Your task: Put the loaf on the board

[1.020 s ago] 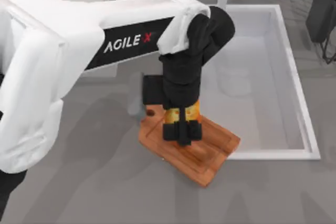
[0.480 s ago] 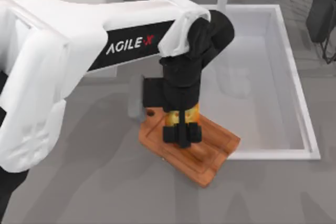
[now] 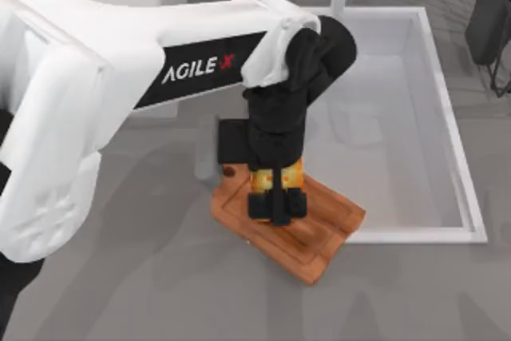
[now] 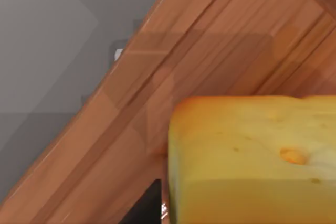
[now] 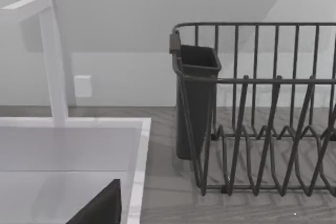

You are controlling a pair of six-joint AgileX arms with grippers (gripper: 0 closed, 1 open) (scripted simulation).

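since a second ago the left arm has sunk slightly, so less of the loaf (image 3: 277,176) shows beneath the black wrist, and the arm's white forearm sits a touch further right. seen from above, the left gripper (image 3: 276,207) points down over the middle of the board (image 3: 327,233), its narrow black fingers closed on the loaf. the loaf is a small golden-yellow lump with orange-brown patches; close up in the left wrist view (image 4: 252,156) it is blocky, with a rounded corner, a smooth pale-yellow crust, tiny pits and one deeper orange dimple. whether it already touches the wood cannot be told. the board is reddish-brown with visible grain and a grooved border (image 4: 157,85), lying slanted on the grey table (image 3: 144,277), its handle end with a round hole (image 3: 229,172) toward the upper left and its far corner overlapping the rim of a white sink (image 3: 447,141). the right wrist view faces a dark wire dish rack (image 5: 262,124) holding a dark cutlery cup (image 5: 195,98), beside the sink's white edge (image 5: 137,171).
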